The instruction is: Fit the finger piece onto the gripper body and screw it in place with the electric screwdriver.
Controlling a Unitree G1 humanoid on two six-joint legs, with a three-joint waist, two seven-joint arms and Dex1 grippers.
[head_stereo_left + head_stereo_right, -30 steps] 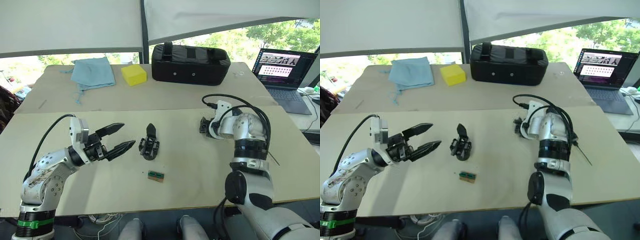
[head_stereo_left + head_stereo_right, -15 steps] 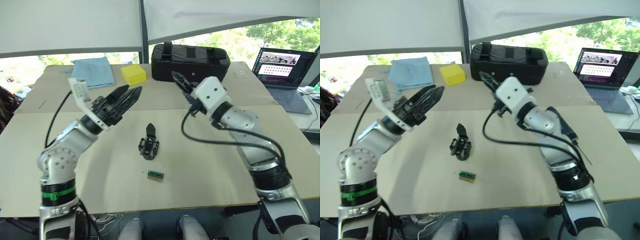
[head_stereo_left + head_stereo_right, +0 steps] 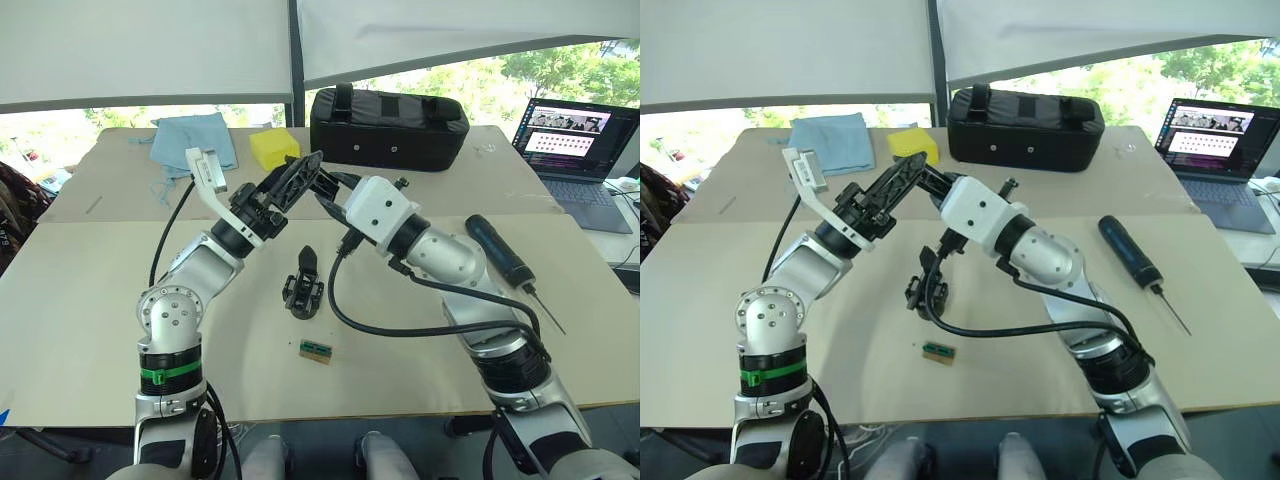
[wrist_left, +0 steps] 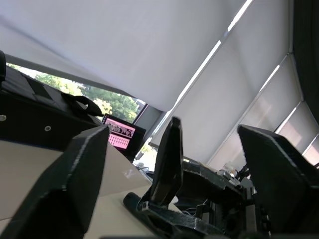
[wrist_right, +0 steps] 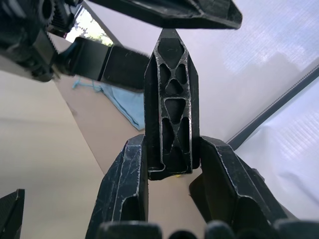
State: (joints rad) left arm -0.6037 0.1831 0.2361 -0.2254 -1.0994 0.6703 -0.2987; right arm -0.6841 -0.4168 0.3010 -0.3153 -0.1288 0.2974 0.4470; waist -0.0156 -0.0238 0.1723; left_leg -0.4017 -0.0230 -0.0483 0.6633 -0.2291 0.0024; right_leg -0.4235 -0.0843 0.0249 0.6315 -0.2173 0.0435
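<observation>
Black finger piece (image 5: pixel 170 104) clamped upright in right gripper (image 5: pixel 172 164), raised between spread fingers of empty left gripper (image 3: pixel 300 172). Gripper body (image 3: pixel 303 284) on surface below; electric screwdriver (image 3: pixel 502 255) well right. Advice: regrip without tilting piece.

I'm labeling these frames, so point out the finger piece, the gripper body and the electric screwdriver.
finger piece (image 5: pixel 170 104): right wrist view, its ribbed face.
gripper body (image 3: pixel 302 291): left eye view, its middle.
electric screwdriver (image 3: pixel 1128 251): right eye view, its handle.
</observation>
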